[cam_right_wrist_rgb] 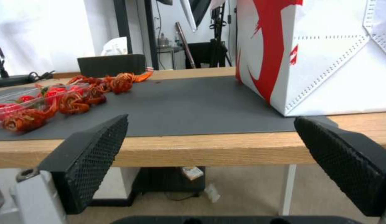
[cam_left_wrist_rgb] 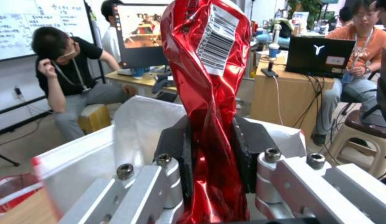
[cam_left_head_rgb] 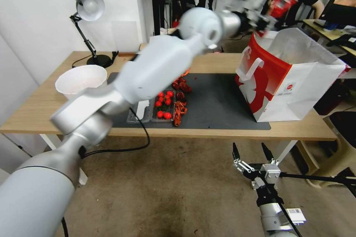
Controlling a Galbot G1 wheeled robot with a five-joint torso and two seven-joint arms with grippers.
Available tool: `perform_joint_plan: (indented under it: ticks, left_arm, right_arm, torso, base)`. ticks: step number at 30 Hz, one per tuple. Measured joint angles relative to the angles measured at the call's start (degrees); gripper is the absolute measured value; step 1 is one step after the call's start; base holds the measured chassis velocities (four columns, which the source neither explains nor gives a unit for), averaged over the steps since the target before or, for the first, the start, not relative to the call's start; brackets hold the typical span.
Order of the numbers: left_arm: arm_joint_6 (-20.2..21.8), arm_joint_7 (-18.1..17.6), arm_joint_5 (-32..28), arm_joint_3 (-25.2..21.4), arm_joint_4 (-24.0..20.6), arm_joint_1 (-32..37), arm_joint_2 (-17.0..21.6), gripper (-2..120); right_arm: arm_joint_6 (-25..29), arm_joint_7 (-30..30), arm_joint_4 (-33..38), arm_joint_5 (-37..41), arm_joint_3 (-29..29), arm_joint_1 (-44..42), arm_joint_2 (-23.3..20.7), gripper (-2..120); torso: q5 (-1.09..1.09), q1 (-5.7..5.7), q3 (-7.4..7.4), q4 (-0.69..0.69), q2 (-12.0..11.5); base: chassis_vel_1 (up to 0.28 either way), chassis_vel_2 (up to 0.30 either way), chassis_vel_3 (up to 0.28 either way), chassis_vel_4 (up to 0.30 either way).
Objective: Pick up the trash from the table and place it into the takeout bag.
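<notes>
dented red soda can [cam_left_wrist_rgb: 209,93] clenched in left gripper [cam_left_wrist_rgb: 214,155] above takeout bag [cam_left_head_rgb: 293,77] (right gripper [cam_left_head_rgb: 253,152] spread, low)

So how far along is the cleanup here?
Not done yet, it looks: the table holds the cherry tomato tray, crayfish shells and white basin. In hand: the left gripper pinches the dented red can above the takeout bag. Left: release it. The right gripper waits open in front of the table edge.
</notes>
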Motion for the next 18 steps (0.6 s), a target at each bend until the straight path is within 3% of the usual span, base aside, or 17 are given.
perform_joint_plan:
  ticks: [2, 13, 18]
  left_arm:
    - [-1.4, 0.6, 0.3, 1.2, 2.0, -0.4, -1.4, 19]
    - [-3.2, 3.9, 1.2, 4.5, 3.4, 0.3, -1.3, 19]
    - [-3.7, 4.3, 1.5, 4.5, 2.6, 0.6, -1.2, 39]
  right_arm:
    - [0.2, 0.0, -0.1, 0.0, 0.1, 0.0, 0.0, 100]
    - [0.6, -0.1, -0.7, 0.0, -0.2, 0.4, 0.3, 100]
    - [0.5, -0.1, -0.7, 0.0, -0.2, 0.5, 0.1, 100]
  torso:
    - [0.01, 0.0, 0.0, -0.01, 0.0]
    - [-0.01, 0.0, 0.0, 0.01, 0.0]
    - [-0.01, 0.0, 0.0, 0.0, 0.0]
  base:
    - [0.0, 0.0, 0.0, 0.0]
    - [0.0, 0.0, 0.0, 0.0]
    - [0.0, 0.0, 0.0, 0.0]
